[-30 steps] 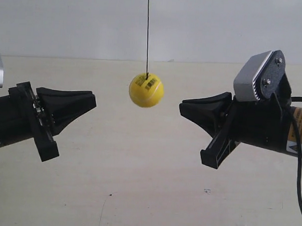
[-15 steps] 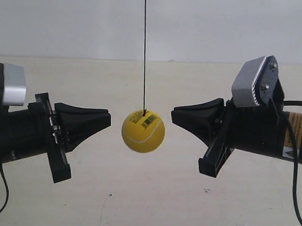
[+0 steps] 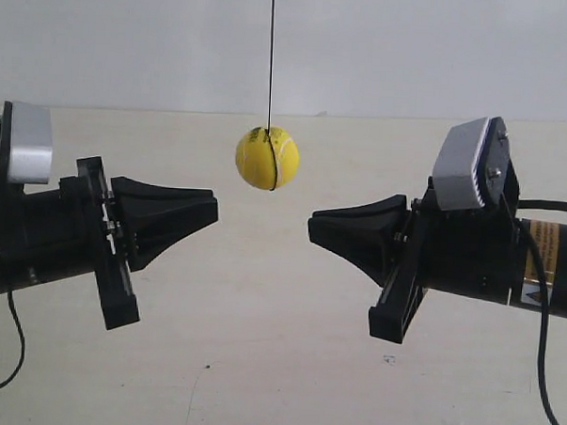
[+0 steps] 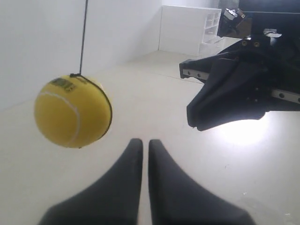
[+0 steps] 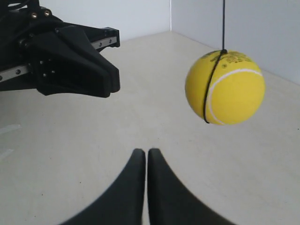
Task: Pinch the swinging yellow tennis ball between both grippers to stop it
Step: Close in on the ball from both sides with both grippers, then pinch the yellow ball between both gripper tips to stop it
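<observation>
Vs 0.5 s ago the yellow tennis ball (image 3: 267, 158) is seen higher and smaller in the ext. view. It is judged to have swung out toward the far edge of the desk (image 3: 276, 372) on its black string (image 3: 271, 52), while the gap between the two tips has been narrowed. Left gripper (image 4: 142, 144) and right gripper (image 5: 142, 153) are each shown w/ fingers pressed together, ball off to one side of both, untouched. Pinch not yet made; closing should prob. be timed for the return swing.
</observation>
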You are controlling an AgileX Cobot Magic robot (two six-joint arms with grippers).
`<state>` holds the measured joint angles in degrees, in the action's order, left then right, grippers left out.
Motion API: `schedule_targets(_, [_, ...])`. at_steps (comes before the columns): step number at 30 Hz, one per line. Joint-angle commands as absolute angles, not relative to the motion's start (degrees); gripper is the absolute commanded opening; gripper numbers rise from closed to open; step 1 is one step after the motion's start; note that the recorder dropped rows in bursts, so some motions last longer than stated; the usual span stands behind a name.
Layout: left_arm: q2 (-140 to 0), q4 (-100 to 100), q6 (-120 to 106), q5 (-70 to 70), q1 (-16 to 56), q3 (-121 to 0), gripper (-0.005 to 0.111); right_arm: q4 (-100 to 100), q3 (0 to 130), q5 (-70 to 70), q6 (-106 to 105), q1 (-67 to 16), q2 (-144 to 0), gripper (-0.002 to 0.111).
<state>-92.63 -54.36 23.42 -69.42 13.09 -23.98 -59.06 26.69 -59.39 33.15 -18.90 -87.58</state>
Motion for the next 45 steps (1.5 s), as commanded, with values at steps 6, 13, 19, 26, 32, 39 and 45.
schedule_targets(6, [-92.8, -55.5, 24.0, -70.0, 13.4, -24.1, 0.005, -58.8, 27.0, -59.7, 31.9, -19.0, -87.5, 0.000])
schedule_targets(13, [-92.8, -56.6, 24.4, -69.4, 13.4, -24.1, 0.005, -55.7, 27.0, -55.3, 29.5, -19.0, -87.5, 0.000])
schedule_targets(19, [-92.8, -54.8, 22.9, -69.4, 13.4, -24.2, 0.005, -55.7, 27.0, -56.0, 29.5, -19.0, -87.5, 0.000])
schedule_targets(26, [-93.1, -49.7, 20.5, -69.1, 13.4, -24.2, 0.005, -55.8, 27.0, -56.7, 29.6, -19.0, -87.5, 0.000])
schedule_targets(32, [-97.1, -53.4, 21.0, -69.5, 14.6, -25.4, 0.005, -55.8, 27.0, -56.7, 29.6, -19.0, -87.5, 0.000])
schedule_targets(39, [-99.8, -55.0, 20.9, -70.0, 19.8, -28.6, 0.005, -55.8, 27.0, -56.7, 29.7, -19.0, -87.5, 0.000])
schedule_targets(45, [-99.8, -54.9, 20.9, -70.0, 19.8, -29.3, 0.005, -55.8, 27.0, -56.7, 29.7, -19.0, -87.5, 0.000])
